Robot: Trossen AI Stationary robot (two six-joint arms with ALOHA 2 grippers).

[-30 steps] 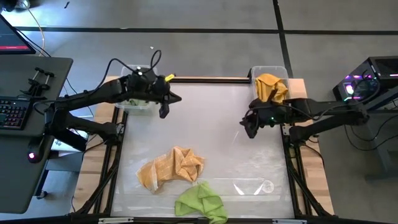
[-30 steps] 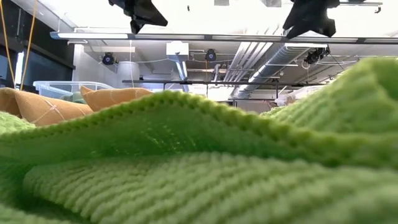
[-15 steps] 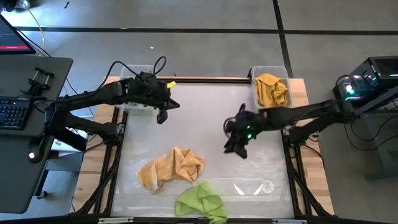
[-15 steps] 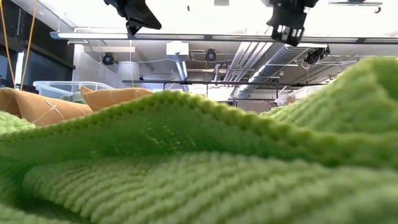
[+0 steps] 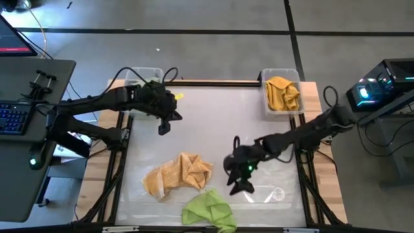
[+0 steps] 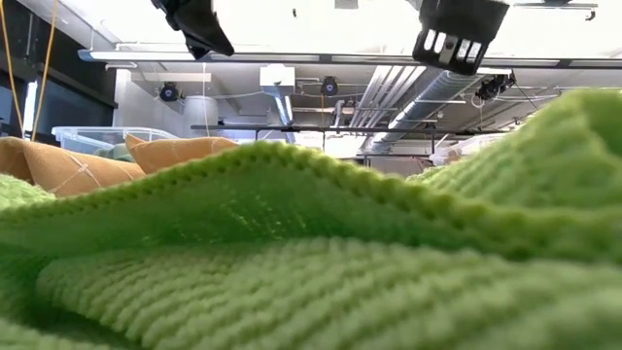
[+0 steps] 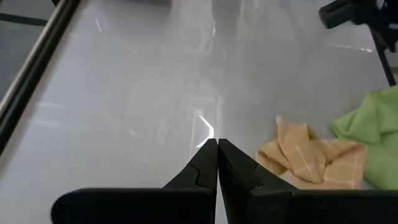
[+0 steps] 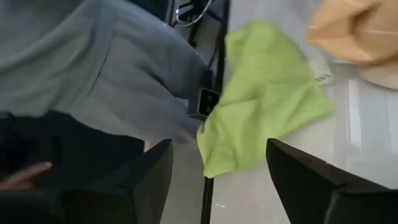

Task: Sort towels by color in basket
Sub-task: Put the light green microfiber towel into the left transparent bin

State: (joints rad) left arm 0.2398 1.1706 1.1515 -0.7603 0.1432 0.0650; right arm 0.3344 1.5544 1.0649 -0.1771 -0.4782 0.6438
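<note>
Furthest left, beside the surface (image 5: 213, 123), a dark side desk carries a keyboard (image 5: 14, 118). The left arm reaches in from there, and the left end effector (image 5: 163, 127) hangs over the far left part of the surface with its two fingers pressed together and nothing between them. The left wrist view shows those fingers (image 7: 205, 163) meeting at a point above the bare white top. Just behind that arm, at the far left corner, stands a clear bin (image 5: 141, 74); what it holds cannot be made out.

Nearer the front edge and left of centre lies a crumpled orange-tan towel (image 5: 178, 173) with pale stripes. Touching its near right corner is the lime green towel (image 5: 208, 210), bunched at the very front edge of the surface; it fills the low view from side to side. In the right wrist view this green towel (image 8: 264, 106) lies at the surface's edge, with a person's grey clothing (image 8: 106, 74) just beyond it.

Right of centre, the right end effector (image 5: 239, 183) is well above the front part of the surface, close beside the green towel, its fingers (image 8: 149, 180) spread wide and empty. Its arm stretches back to the right side. At the far right corner a second clear bin (image 5: 264, 77) holds a mustard yellow towel (image 5: 282, 92).
</note>
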